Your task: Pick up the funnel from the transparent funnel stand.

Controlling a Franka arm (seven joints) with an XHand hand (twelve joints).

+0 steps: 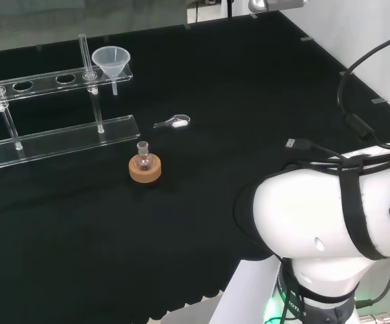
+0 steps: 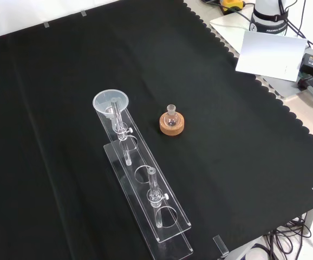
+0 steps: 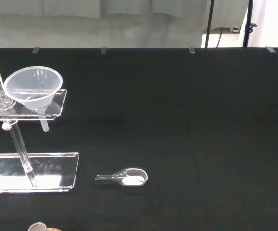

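Clear plastic makes up the cone-shaped funnel, which sits upright in the end hole of the transparent funnel stand. Its wide mouth rests on the stand's upper shelf and its narrow spout hangs below that shelf, above the base plate. In the head view this is the shelf's right end; in the front view the funnel is at the far end of the stand. The shelf's other round holes hold nothing, and the shelf is carried on thin clear posts.

Whether the hand is open or closed, or has hold of anything, cannot be told. The wrist view looks past the palm across the black cloth, and the funnel lies ahead of the hand and well apart from it, untouched on the stand.

Nearer the hand than the funnel, a small clear scoop with white powder in its bowl lies flat on the cloth, beside the corner of the stand's base plate and apart from it. A small clear glass flask on a round cork ring stands just in front of the base plate in the head view, close to the scoop. In the front view the flask and ring stand to the right of the funnel. The arm's big white link is at the lower right of the head view.
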